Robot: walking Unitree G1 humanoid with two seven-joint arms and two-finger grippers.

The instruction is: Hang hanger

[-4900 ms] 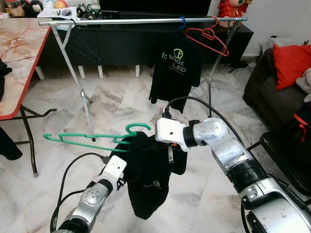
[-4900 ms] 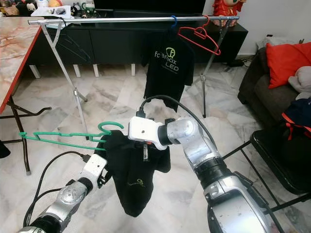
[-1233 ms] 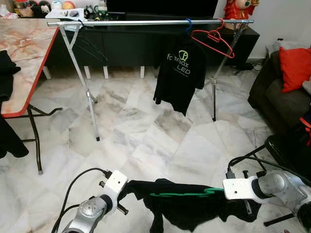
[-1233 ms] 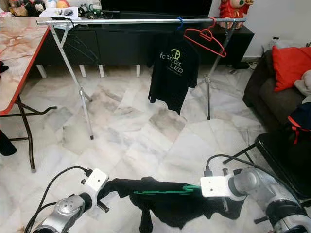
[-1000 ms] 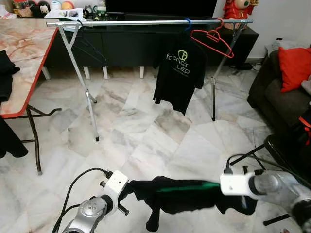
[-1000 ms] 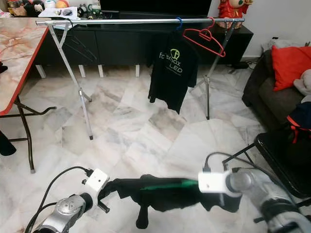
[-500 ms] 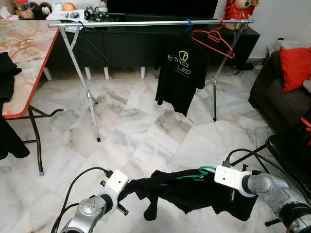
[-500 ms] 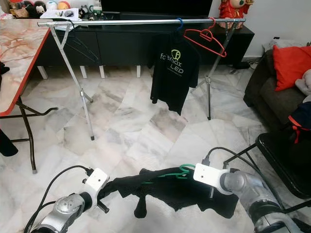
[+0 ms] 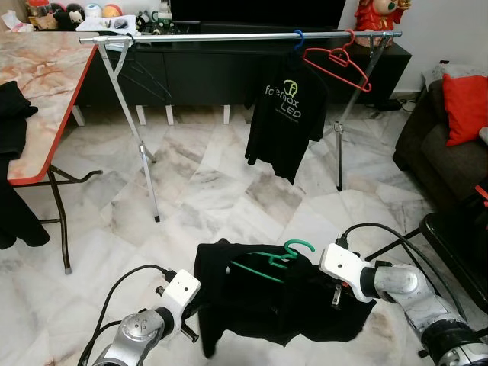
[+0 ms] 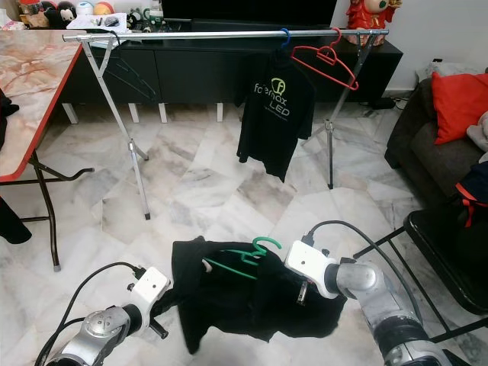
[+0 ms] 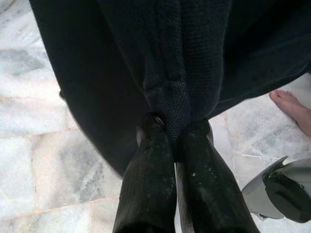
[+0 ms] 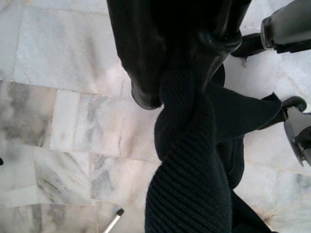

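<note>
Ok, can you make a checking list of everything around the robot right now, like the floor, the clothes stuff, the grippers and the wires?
Surface: marble floor, no spills seen.
Job's things: green hanger inside the black shirt, held up between both arms; clothes rail beyond.
Clutter: logo T-shirt and red hanger on the rail; dark cloth hanging off the table.
Grippers: left gripper shut on shirt fabric; right gripper shut on bunched fabric.
Cables: black cable looping by the left arm; another by the right arm.
Surroundings: dark sofa with red cushion; a person's bare foot nearby.
</note>
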